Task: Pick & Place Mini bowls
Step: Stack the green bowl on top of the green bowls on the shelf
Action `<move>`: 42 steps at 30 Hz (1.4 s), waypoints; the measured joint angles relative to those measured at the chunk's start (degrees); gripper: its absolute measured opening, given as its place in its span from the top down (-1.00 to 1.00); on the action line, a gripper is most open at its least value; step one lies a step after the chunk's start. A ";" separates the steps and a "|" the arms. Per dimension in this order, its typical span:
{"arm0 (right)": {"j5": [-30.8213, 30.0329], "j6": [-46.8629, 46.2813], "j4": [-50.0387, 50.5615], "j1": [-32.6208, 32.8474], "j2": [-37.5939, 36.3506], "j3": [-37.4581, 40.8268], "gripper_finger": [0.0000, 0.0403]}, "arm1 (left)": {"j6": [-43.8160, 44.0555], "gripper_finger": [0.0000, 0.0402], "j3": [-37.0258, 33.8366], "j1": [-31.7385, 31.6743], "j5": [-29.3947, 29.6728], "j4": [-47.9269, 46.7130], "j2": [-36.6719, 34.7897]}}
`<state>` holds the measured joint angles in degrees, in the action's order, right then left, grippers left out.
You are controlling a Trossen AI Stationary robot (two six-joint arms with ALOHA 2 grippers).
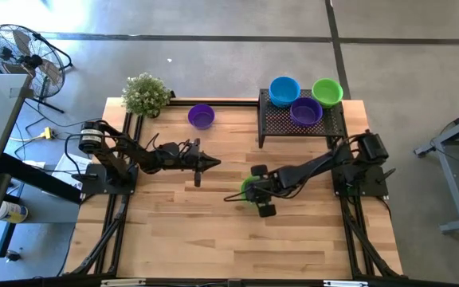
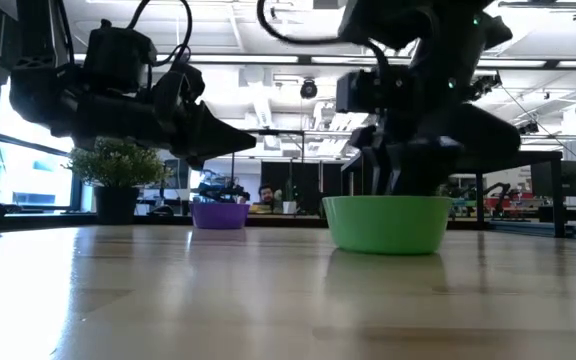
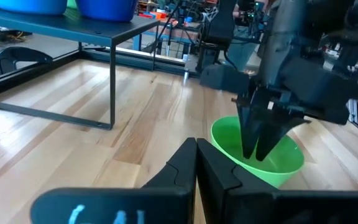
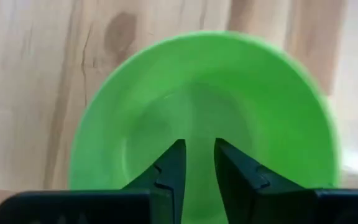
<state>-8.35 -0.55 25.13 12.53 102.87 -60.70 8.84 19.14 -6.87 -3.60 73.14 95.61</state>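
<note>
A lime green mini bowl (image 1: pixel 248 190) stands upright on its base on the wooden table, near the middle; it also shows in the low view (image 2: pixel 388 222). My right gripper (image 4: pixel 199 152) points down into it with both fingers inside the hollow, a narrow gap between them. My left gripper (image 1: pixel 211 163) is shut and empty, hovering to the left of the bowl. A purple bowl (image 1: pixel 202 115) stands on the table at the far side. A blue bowl (image 1: pixel 284 90), a green bowl (image 1: pixel 327 92) and a purple bowl (image 1: pixel 306 111) stand on the black mesh stand (image 1: pixel 281 123). My right gripper reaches from above into the green bowl's hollow (image 4: pixel 197 124), both fingers (image 3: pixel 257 140) inside the rim and near its middle. I cannot tell whether the fingertips touch the bowl's floor. The bowl sits upright on the table.
A small potted plant (image 1: pixel 145 94) stands at the far left corner. The mesh stand takes up the far right of the table. Bare wood lies toward the near edge (image 1: pixel 229 247). A floor fan (image 1: pixel 22 52) stands beyond the table's left.
</note>
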 joint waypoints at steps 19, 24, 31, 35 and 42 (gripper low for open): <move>9.90 -11.85 4.18 -12.99 -6.11 0.12 0.26 | 0.02 0.97 0.04 0.00 0.04 -0.97 0.02; 15.50 -9.80 2.01 -14.21 -2.58 0.12 0.31 | 0.02 0.97 0.04 0.00 0.08 -1.06 0.02; 18.71 -8.14 0.52 -14.81 -1.56 0.10 0.82 | 0.02 0.97 0.04 0.00 0.09 -1.03 0.02; 19.59 -8.55 0.83 -15.65 -4.22 0.10 0.94 | 0.03 0.97 0.07 0.00 -0.23 -0.76 0.02; 20.96 -13.04 5.55 -20.07 -15.74 -0.01 0.98 | 0.44 0.97 0.07 0.02 -0.37 -0.59 0.02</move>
<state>12.60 -13.59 30.68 -7.54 87.12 -60.71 9.28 19.20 -6.85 -3.97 72.55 95.64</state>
